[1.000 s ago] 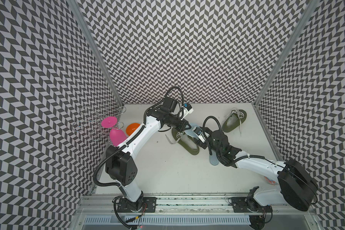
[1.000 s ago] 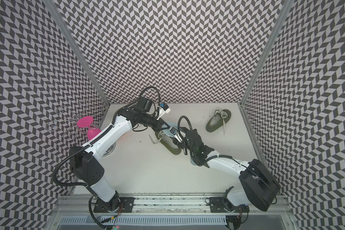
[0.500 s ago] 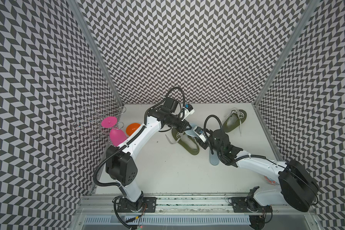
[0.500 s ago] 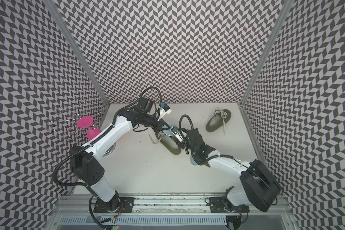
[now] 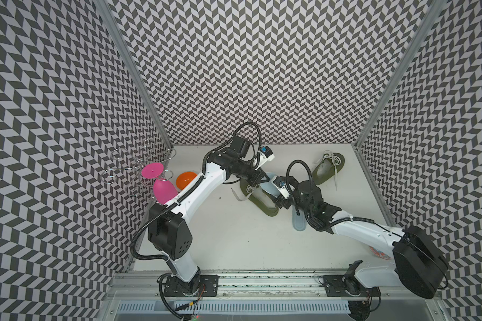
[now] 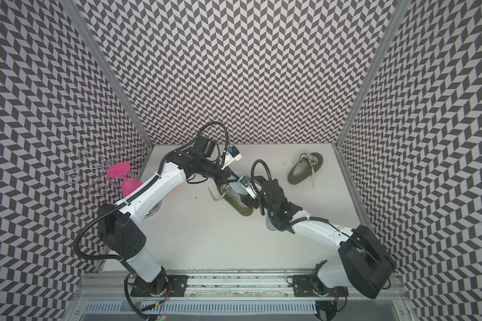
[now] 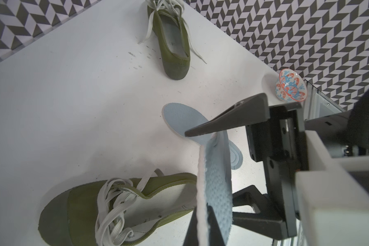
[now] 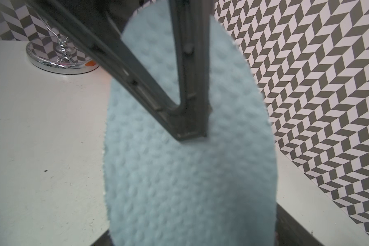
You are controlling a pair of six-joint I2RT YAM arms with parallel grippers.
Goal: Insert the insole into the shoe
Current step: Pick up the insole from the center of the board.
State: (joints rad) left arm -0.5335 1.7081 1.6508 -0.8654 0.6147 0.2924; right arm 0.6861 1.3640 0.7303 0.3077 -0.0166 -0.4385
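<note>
1. In both top views the left fingers point(image 5: 260, 178) pinch the pale blue insole point(image 5: 268, 185) above the near green shoe point(image 5: 265, 207). The right fingers point(image 5: 278, 195) stand open around it. Bare table point(image 5: 234, 244) lies in front, its edges well apart from the shoe.
2. Left wrist view: the insole is held well above the shoe, not yet inside. Lowering it and sliding it toward the laces point(image 7: 115, 202) remains, I judge. A spare insole point(image 7: 181, 119) lies near.
3. Right wrist view: the insole fills the frame, one left finger across it.
</note>
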